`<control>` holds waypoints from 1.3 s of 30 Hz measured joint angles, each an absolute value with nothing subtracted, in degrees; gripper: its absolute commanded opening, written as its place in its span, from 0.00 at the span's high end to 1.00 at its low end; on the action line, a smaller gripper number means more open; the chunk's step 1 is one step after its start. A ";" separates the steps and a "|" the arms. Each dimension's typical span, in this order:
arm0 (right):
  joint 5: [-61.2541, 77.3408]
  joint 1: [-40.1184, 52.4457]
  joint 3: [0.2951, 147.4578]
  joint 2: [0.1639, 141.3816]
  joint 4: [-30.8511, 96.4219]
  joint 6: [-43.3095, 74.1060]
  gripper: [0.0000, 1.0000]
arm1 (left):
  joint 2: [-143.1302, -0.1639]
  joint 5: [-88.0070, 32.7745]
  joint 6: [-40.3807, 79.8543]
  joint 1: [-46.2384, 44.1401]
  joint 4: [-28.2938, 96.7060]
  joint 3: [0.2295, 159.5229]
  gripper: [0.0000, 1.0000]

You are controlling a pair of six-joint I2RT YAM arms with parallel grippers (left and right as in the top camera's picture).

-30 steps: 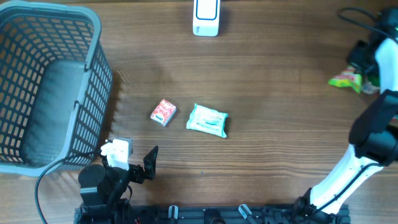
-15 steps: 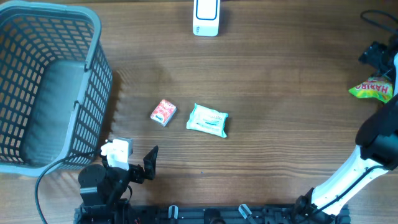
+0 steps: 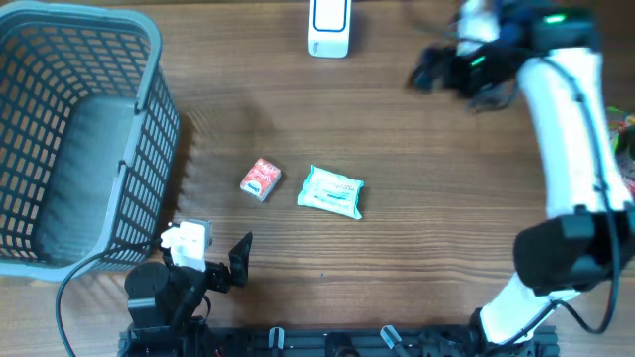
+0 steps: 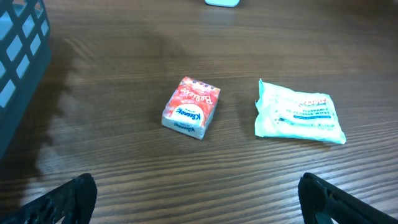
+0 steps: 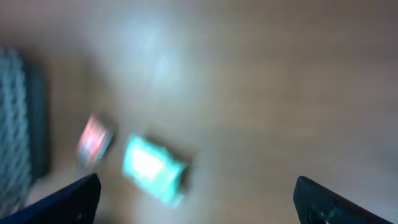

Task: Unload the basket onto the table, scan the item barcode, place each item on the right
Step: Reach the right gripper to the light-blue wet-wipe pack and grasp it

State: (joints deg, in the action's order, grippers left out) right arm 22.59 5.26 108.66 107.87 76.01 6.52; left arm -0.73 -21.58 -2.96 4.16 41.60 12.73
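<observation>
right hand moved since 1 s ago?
Yes. In the overhead view the right hand has swung left from the frame's right edge, and is now much nearer the white scanner at the top.

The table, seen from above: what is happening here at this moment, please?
Nothing is held right now. The right gripper hangs open over the far side of the table, to the right of the white scanner, and its picture is blurred. The left gripper rests open at the near edge, beside the grey basket. A small red tissue pack and a pale green wipes pack lie side by side, apart, in the middle, untouched. No item is at the scanner yet.
</observation>
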 measured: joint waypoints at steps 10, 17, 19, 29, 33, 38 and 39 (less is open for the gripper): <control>35.55 13.63 74.06 109.51 56.27 8.99 0.00 | -0.73 -21.58 -2.96 4.16 41.63 12.73 0.00; 45.69 14.83 59.13 108.64 33.82 14.35 0.00 | -0.73 -21.58 -2.96 4.16 41.60 12.73 0.00; 46.00 17.67 56.38 107.26 28.45 17.87 0.00 | -0.73 -21.58 -2.96 4.16 41.60 12.73 0.00; 35.77 25.82 55.09 107.66 26.02 30.02 0.96 | -0.73 -21.58 -2.96 4.16 41.60 12.73 0.00; 34.41 25.50 58.85 107.37 39.00 32.93 0.96 | -0.73 -21.56 -2.96 4.16 41.58 12.73 0.00; 43.35 23.16 67.26 105.12 54.98 49.98 0.96 | -0.73 -21.58 -2.96 4.16 41.60 12.73 0.00; 45.58 22.83 68.18 103.94 55.55 54.81 0.96 | -0.73 -21.58 -2.96 4.16 41.60 12.73 0.00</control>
